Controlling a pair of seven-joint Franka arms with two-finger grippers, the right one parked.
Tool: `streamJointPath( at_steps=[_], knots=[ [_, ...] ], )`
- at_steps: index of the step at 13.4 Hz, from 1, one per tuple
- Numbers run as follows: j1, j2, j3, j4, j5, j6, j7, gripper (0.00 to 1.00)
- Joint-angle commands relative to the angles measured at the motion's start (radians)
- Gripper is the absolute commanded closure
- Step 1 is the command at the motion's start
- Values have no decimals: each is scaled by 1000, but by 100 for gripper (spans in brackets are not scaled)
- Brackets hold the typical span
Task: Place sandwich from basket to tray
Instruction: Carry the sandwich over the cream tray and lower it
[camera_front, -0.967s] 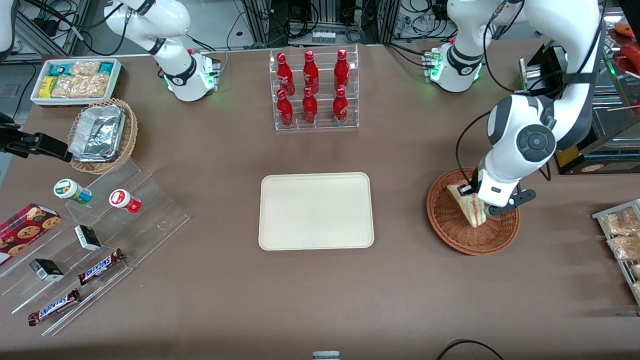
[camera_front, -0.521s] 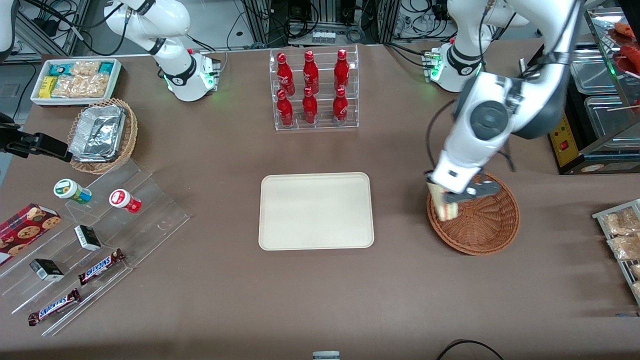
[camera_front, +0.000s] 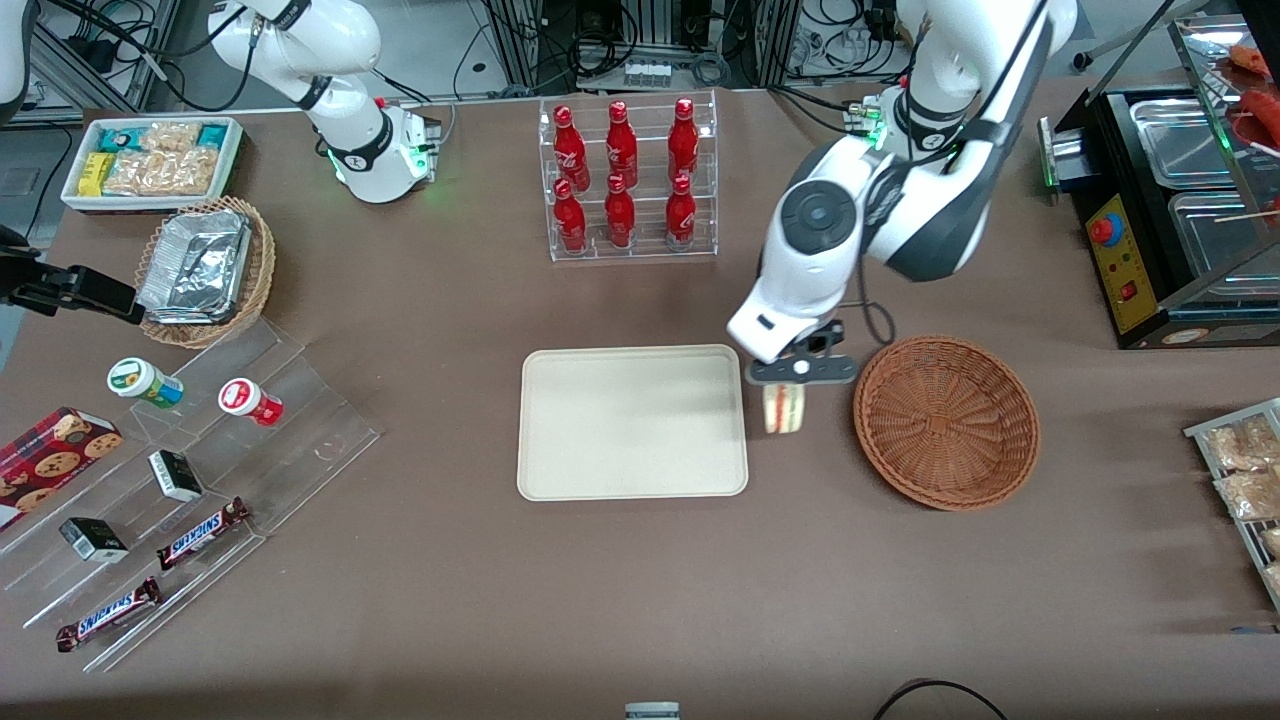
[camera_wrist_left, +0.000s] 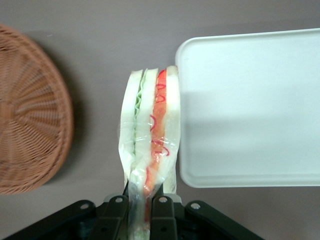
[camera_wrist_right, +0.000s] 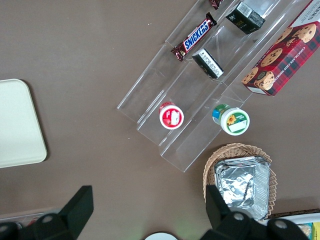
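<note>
My gripper (camera_front: 790, 385) (camera_wrist_left: 142, 210) is shut on the sandwich (camera_front: 783, 408) (camera_wrist_left: 148, 132), a plastic-wrapped wedge of white bread with red and green filling. It hangs above the bare table between the cream tray (camera_front: 632, 421) (camera_wrist_left: 250, 107) and the reddish-brown wicker basket (camera_front: 946, 420) (camera_wrist_left: 31, 112). The sandwich is just beside the tray's rim, not over it. The basket has nothing in it.
A clear rack of red bottles (camera_front: 628, 180) stands farther from the front camera than the tray. Toward the parked arm's end are an acrylic step shelf with snacks (camera_front: 170, 480), a tan basket of foil trays (camera_front: 205, 268) and a white snack bin (camera_front: 152, 160). A black appliance (camera_front: 1170, 220) stands toward the working arm's end.
The gripper has lifted the sandwich out of the basket and carried it sideways toward the tray; it now hangs between basket and tray.
</note>
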Motion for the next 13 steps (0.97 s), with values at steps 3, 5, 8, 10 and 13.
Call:
streamJointPath(
  at_steps=[3, 5, 8, 10, 13],
  knots=[
    [-58, 202, 12, 228, -49, -13, -10, 100],
    [-58, 264, -16, 290, -72, -13, -7, 100],
    [-58, 328, -47, 357, -73, -11, -16, 100],
    [-58, 357, -62, 381, -73, -11, -27, 100],
    [-76, 400, -62, 390, -72, 37, -54, 100]
  ],
)
